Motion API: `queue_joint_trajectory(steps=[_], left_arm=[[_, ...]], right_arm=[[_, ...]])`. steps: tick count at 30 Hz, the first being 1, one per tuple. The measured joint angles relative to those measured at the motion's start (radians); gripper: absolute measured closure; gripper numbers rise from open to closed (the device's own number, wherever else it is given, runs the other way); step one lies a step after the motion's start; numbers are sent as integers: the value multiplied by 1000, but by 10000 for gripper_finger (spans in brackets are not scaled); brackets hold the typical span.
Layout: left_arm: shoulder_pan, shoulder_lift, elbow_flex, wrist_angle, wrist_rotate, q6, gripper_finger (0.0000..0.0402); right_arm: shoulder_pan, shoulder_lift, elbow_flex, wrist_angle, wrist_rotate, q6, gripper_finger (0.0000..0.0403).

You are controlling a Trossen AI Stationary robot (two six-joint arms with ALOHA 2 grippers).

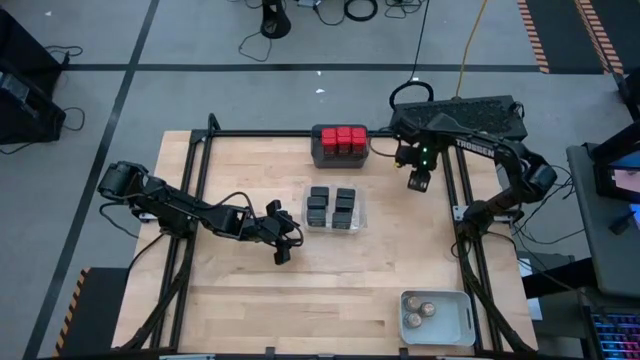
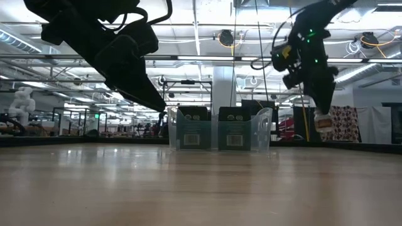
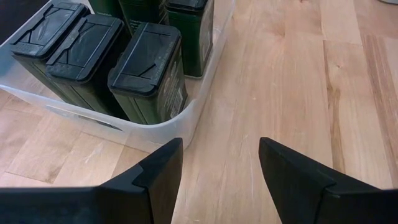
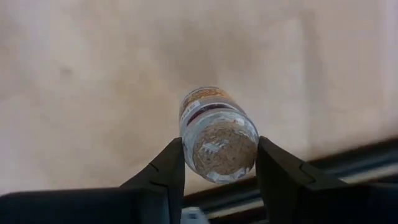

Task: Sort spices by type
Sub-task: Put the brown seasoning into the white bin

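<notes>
Gripping a round clear jar [image 4: 218, 142] between its two fingers, the right gripper [image 1: 417, 180] hangs above the wood just right of the dark grey tray [image 1: 340, 159], which is packed with red-topped blocky spices [image 1: 343, 137]. The jar shows speckled brownish-grey contents through its clear end and an orange-and-white label band round its body; in the low view the jar [image 2: 323, 121] is clear of the tabletop. In front of the dark grey tray, the clear tray [image 1: 359, 211] holds black boxy containers [image 1: 332, 208] with ribbed lids. Left of that tray, the left gripper [image 1: 283, 247] sits with fingers apart, empty.
</notes>
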Motion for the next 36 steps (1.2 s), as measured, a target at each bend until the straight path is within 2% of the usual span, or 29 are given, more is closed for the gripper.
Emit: queue_joint_trajectory(steps=[3, 10, 20, 31, 36], left_arm=[[0, 0, 0, 0, 0, 0, 185], [0, 0, 0, 0, 0, 0, 185], [0, 0, 0, 4, 0, 0, 185], [0, 0, 0, 8, 0, -25, 185], [-8, 0, 0, 7, 0, -27, 185]], right_arm=[[76, -12, 17, -20, -58, 46, 267], [314, -94, 19, -57, -78, 199, 268], [772, -251, 19, -147, -81, 651, 271], [1140, -262, 19, -111, -83, 1025, 270], [1281, -262, 19, -39, -123, 1186, 276]])
